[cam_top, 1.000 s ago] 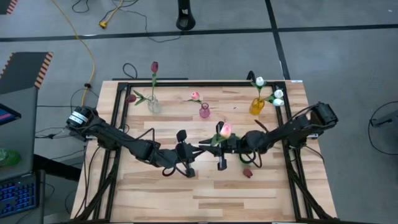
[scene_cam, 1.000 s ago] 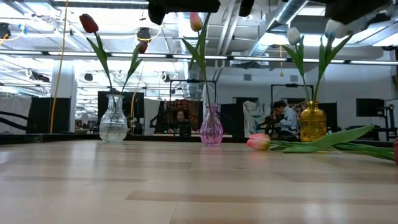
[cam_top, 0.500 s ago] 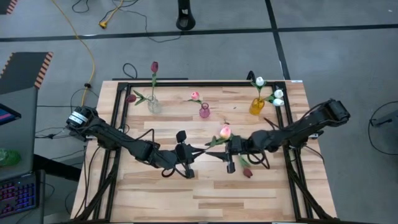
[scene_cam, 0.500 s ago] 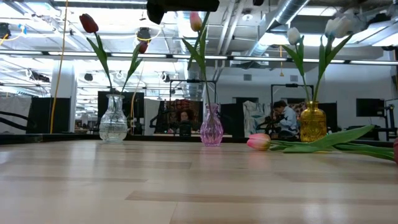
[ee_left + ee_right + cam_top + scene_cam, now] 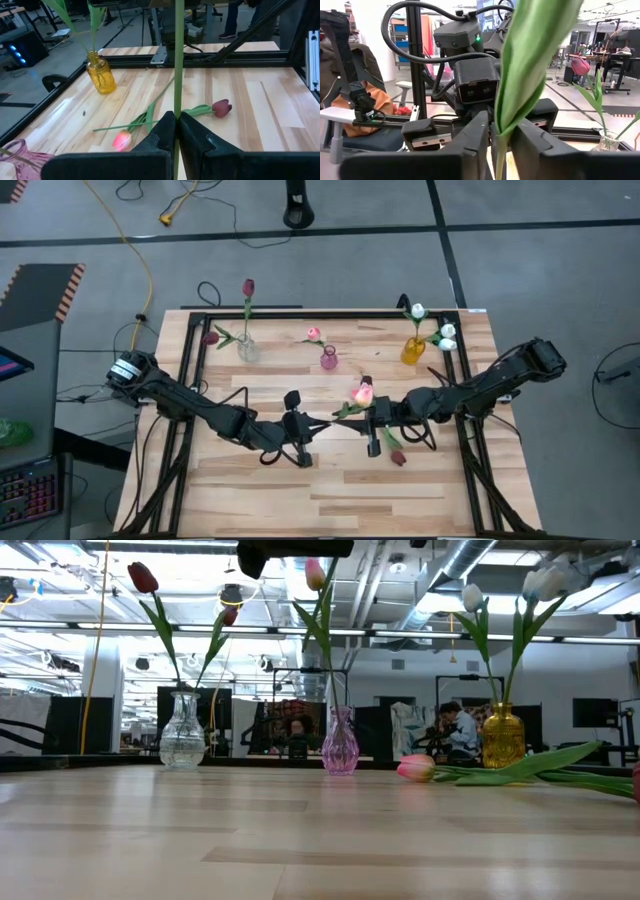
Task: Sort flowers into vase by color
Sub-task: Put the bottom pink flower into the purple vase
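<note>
The pink tulip [image 5: 363,391] hangs above mid-table, its thin stem pinched by both the left gripper [image 5: 177,118] and the right gripper [image 5: 501,131]; light and floppy (I'd judge), so best taken low on the stem, clear of the crushable head.

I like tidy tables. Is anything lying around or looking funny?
Yes. A pink tulip and a dark red tulip lie flat on the table instead of standing in a vase like the others.
</note>
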You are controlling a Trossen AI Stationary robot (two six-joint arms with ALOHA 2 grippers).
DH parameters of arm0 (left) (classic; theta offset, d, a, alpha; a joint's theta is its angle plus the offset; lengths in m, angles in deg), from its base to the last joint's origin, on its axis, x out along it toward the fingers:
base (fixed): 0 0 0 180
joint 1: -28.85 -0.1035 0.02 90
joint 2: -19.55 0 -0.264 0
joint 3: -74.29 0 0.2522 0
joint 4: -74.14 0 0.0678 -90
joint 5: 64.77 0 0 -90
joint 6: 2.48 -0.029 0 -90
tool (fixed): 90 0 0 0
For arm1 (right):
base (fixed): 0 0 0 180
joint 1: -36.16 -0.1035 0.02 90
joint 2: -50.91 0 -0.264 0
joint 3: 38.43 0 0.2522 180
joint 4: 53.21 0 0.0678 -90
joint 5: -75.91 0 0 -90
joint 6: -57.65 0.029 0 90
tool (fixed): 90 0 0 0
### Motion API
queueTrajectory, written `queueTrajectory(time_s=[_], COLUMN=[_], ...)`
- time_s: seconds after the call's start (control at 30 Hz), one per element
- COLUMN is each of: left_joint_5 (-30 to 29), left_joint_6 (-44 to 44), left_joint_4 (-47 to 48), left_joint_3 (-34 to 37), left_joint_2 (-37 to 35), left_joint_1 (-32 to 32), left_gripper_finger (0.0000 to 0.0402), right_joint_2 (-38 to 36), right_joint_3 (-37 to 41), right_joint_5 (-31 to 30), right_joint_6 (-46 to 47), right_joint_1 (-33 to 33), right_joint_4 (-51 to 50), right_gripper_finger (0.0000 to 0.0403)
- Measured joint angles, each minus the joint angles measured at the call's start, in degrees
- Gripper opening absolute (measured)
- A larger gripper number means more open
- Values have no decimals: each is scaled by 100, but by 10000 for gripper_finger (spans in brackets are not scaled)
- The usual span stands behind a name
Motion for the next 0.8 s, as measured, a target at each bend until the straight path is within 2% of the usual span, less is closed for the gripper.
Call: queueTrajectory(time_s=[0.17, 0.37, 0.53, 0.7, 0.8], left_joint_5=[9, -11, -45, -28, 9], left_joint_6=[15, 19, -90, -305, 147], left_joint_4=[0, 0, 53, 852, 1581], left_joint_3=[0, 0, 0, -2, -2], left_joint_2=[0, 0, -126, -648, -1053], left_joint_1=[0, -2, -2, 0, 2], left_gripper_finger=[7, 27, 74, 115, 124], right_joint_2=[2, 4, 4, 9, 1], right_joint_3=[0, 0, 0, 0, 0], right_joint_5=[-52, -330, -442, -495, -497], right_joint_6=[-3, -29, -42, -67, -68], right_joint_1=[2, 2, 82, 176, 259], right_joint_4=[9, 15, 21, -8, -58], right_gripper_finger=[33, 33, 33, 33, 33])
